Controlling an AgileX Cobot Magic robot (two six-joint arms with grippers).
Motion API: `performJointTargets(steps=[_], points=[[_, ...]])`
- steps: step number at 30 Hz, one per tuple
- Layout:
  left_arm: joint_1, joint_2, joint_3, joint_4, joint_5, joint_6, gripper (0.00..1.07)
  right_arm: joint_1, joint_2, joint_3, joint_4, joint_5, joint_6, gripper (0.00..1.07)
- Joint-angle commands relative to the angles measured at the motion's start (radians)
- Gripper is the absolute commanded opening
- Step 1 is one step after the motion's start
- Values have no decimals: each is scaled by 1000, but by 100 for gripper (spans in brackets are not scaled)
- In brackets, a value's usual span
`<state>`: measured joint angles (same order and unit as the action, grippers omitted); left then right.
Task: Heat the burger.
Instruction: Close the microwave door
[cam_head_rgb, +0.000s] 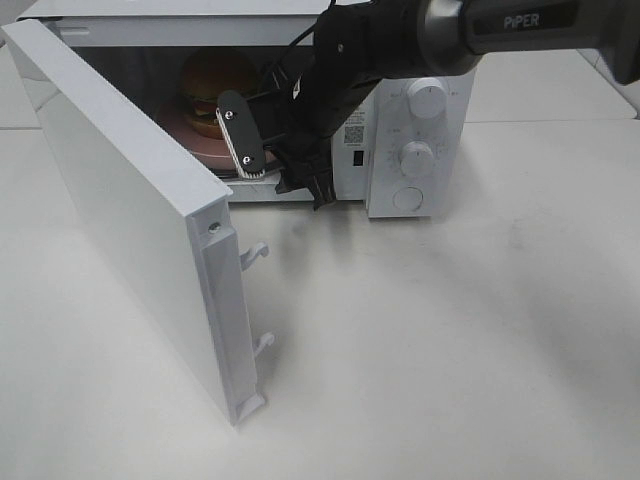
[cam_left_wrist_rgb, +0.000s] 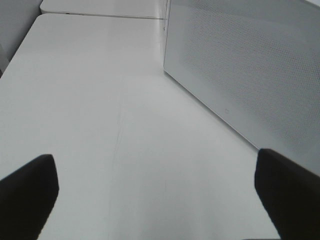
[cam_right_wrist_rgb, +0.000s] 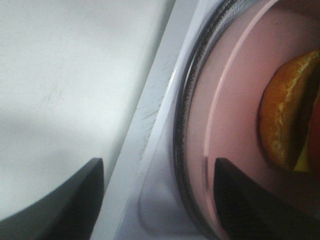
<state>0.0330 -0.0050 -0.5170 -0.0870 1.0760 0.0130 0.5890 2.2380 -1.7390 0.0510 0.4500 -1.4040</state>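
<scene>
A burger (cam_head_rgb: 215, 88) sits on a pink plate (cam_head_rgb: 200, 150) inside the open microwave (cam_head_rgb: 420, 205).
Right fingers (cam_head_rgb: 240, 130) spread at its mouth, grasping nothing; left fingers (cam_left_wrist_rgb: 25, 195) gape wide above the table (cam_left_wrist_rgb: 100, 100).

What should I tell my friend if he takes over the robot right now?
Left hand: open, empty, over the table beside a dotted white panel.
Right hand: open, holding nothing, at the microwave mouth with the plate rim between its fingers.
Burger: on the pink plate inside the microwave.
Door: wide open.
Done: the burger is in.
Left: pull the right hand out, shut the door, then probably turn a dial to start heating.
</scene>
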Motion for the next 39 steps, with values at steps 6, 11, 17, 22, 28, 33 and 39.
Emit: performJointTargets(steps=[6, 11, 17, 22, 28, 33, 39], points=[[-6, 0, 0, -3, -5, 0, 102, -2, -120, 151, 34, -59, -1, 78], [-6, 0, 0, -3, -5, 0, 102, -2, -182, 231, 34, -73, 3, 78], [-6, 0, 0, -3, -5, 0, 102, -12, -247, 313, 26, -96, 3, 77], [-6, 0, 0, -3, -5, 0, 102, -20, -331, 403, 24, -117, 3, 76], [-6, 0, 0, -3, -5, 0, 102, -25, -418, 482, 24, -120, 10, 76], [-6, 0, 0, -3, -5, 0, 102, -25, -494, 558, 24, -143, 44, 76], [-6, 0, 0, -3, -5, 0, 102, -25, -589, 649, 24, -147, 126, 76]])
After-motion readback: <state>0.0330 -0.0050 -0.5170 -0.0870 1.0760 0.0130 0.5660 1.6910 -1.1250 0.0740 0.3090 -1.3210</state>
